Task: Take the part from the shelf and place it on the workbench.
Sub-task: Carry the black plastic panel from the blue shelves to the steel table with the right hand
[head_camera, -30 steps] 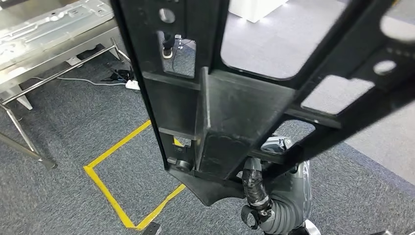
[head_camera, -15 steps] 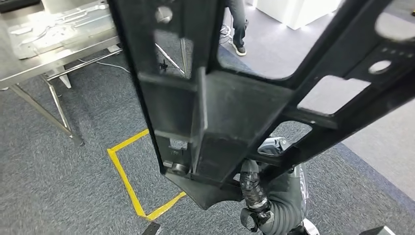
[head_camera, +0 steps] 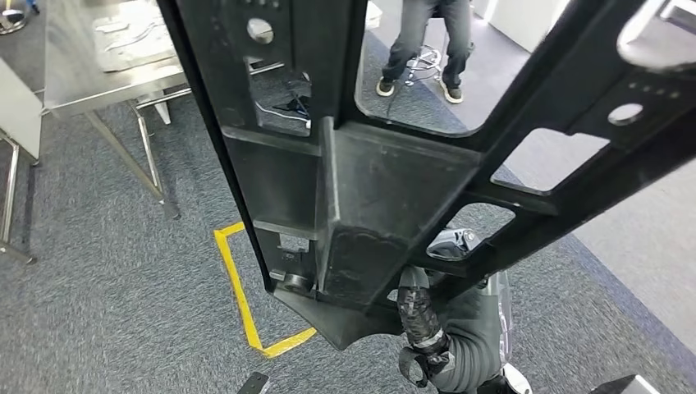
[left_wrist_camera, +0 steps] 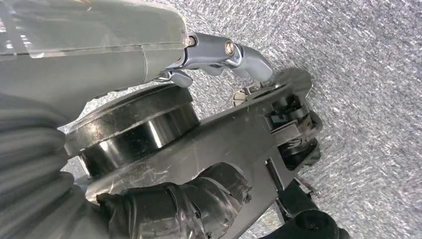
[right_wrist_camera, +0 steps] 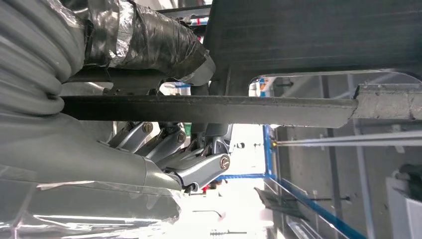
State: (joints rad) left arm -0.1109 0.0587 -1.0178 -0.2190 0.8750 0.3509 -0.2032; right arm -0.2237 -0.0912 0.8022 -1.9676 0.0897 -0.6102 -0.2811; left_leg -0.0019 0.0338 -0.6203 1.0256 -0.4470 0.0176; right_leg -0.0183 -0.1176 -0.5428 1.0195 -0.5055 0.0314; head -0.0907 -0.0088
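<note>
I have the part [head_camera: 386,180] off the shelf and carried in both robot hands, above the floor, well apart from the tabletop [head_camera: 107,78].

Edges and room: in the head view the part rises from its held end, close to the camera, and runs out of the picture above. Carpet [head_camera: 107,271] lies open beneath its lower tip and to the far side of the hands. The tabletop's near edge and thin steel legs stand well beyond the hands. One person [head_camera: 427,41] stands past the part, seen through a cutout, legs and two shoes in view.

Grip: the left robot hand [left_wrist_camera: 149,59] is clamped on the part, taped thumb [left_wrist_camera: 174,214] on one face and a silver finger [left_wrist_camera: 224,52] over the other, beside a round black boss [left_wrist_camera: 134,129]. The right robot hand [right_wrist_camera: 124,164] is clamped on a thin rib, taped thumb above, silver fingers [right_wrist_camera: 199,167] curled beneath.

Materials and shapes: the part is a flat black frame, matt and scuffed, with raised ribs and broad openings. The tabletop is bright sheet steel carrying pressed metal pieces. The carpet is grey and speckled; a paler floor strip adjoins it.

Counts: one part; two small round holes in it in the head view; one yellow tape [head_camera: 246,304] outline, two corners showing; one tabletop.
</note>
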